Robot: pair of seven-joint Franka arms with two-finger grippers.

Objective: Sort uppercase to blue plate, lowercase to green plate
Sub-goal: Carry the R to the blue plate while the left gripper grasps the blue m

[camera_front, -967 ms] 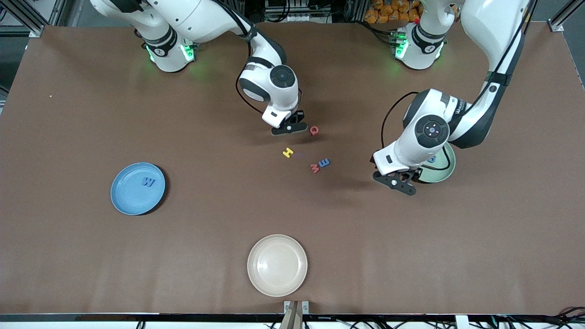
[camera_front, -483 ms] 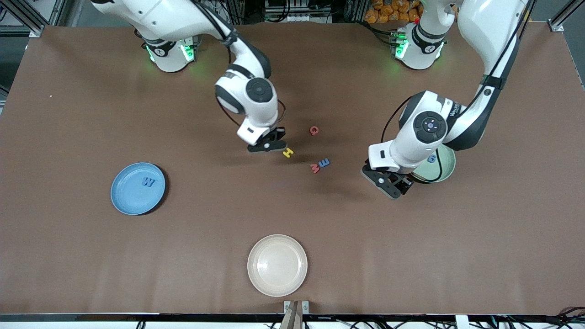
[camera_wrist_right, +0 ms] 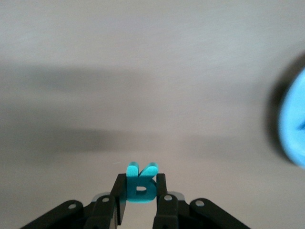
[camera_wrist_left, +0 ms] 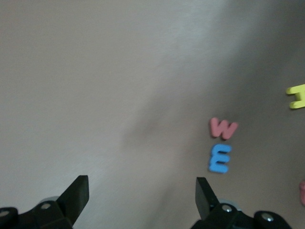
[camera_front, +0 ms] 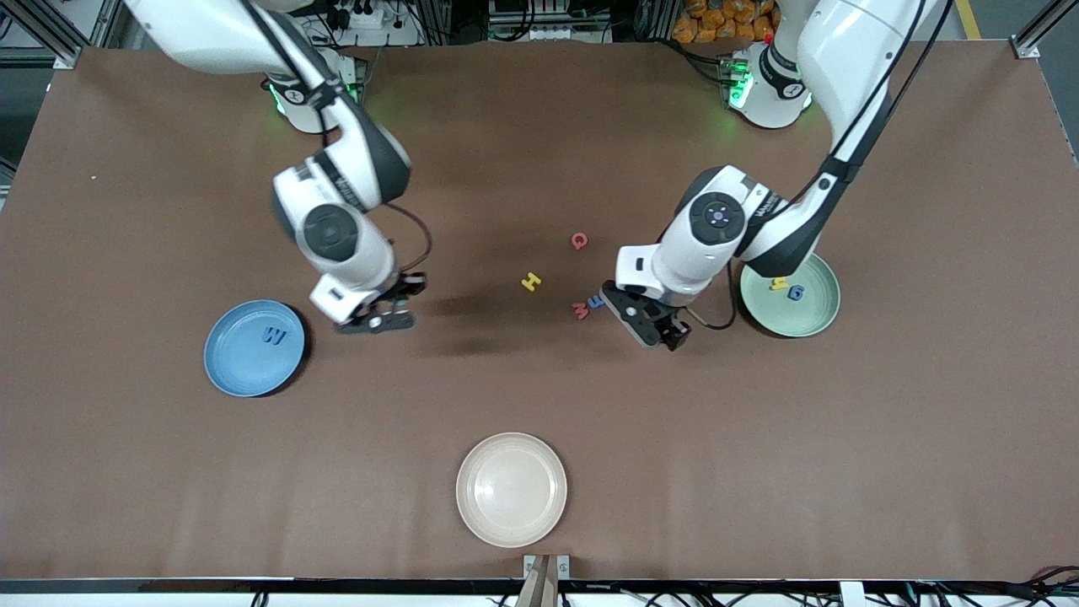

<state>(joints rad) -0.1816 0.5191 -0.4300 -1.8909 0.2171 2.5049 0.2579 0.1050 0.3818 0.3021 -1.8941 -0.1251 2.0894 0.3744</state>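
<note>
My right gripper [camera_front: 383, 316] is shut on a teal R [camera_wrist_right: 140, 186] and hangs over bare table beside the blue plate [camera_front: 240, 367]. A blue W [camera_front: 272, 336] lies in that plate. My left gripper [camera_front: 649, 324] is open and holds nothing; it hangs over the table close to a red lowercase letter [camera_front: 581, 310] and a blue one [camera_front: 596, 301] that nearly touch each other. A yellow H [camera_front: 530, 282] and a red Q [camera_front: 579, 241] lie farther from the camera. The green plate [camera_front: 813, 319] holds a yellow h [camera_front: 777, 284] and a blue g [camera_front: 795, 292].
A cream plate [camera_front: 511, 489] sits near the table's front edge, midway between the arms. In the left wrist view the red letter [camera_wrist_left: 222, 128], the blue letter [camera_wrist_left: 220, 159] and the yellow H [camera_wrist_left: 296, 96] lie ahead of the fingers. The blue plate's rim [camera_wrist_right: 293, 129] shows in the right wrist view.
My right gripper has carried the teal R from beside the red Q to beside the blue plate. My left gripper has moved from the green plate toward the red and blue letters.
</note>
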